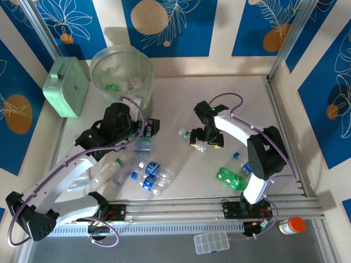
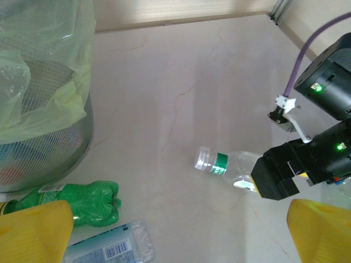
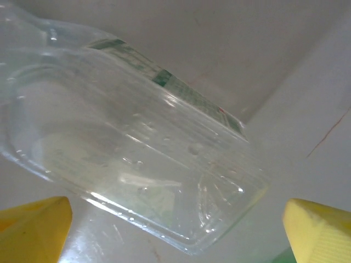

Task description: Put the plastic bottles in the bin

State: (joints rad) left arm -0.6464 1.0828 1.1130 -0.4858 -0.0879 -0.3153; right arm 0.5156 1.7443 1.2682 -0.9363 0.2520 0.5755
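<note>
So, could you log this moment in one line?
left pincer open by bin | right pincer open over clear bottle | bottles on table

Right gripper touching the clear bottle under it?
Cannot tell. In the right wrist view the right gripper straddles the clear bottle, jaws open. Bare table shows beside one finger; the other sits right at the bottle's edge.
</note>
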